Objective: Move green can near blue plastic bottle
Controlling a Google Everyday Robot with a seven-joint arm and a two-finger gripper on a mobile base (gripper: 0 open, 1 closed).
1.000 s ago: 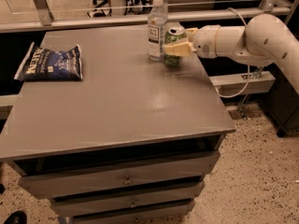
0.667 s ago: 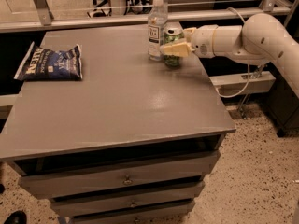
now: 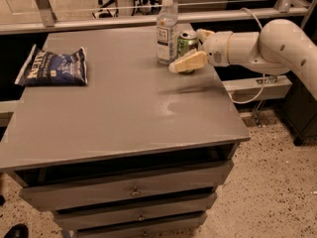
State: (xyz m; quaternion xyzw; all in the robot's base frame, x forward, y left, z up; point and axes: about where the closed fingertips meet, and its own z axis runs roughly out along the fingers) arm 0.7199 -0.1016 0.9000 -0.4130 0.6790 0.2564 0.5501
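Camera view. The bench (image 3: 124,113) carries three things. The bottle (image 3: 167,31) stands upright at the far edge, toward 12 o'clock. The can (image 3: 187,41) stands upright just beside it, at the bottle's 3 o'clock, with a narrow gap between them. A chip bag (image 3: 52,67) lies flat, well apart, at the bench's 9 o'clock side. The arm (image 3: 277,46) reaches in from 3 o'clock, and its tool (image 3: 186,51) straddles the can. The jaws stand apart, wider than the can: one passes in front of its lower half, the other shows behind its rim. Neither appears to press on it.

Progress, as judged: the placing looks done, since the can rests on the bench next to the bottle. What remains is to draw the tool back toward 3 o'clock without knocking the can or the bottle.
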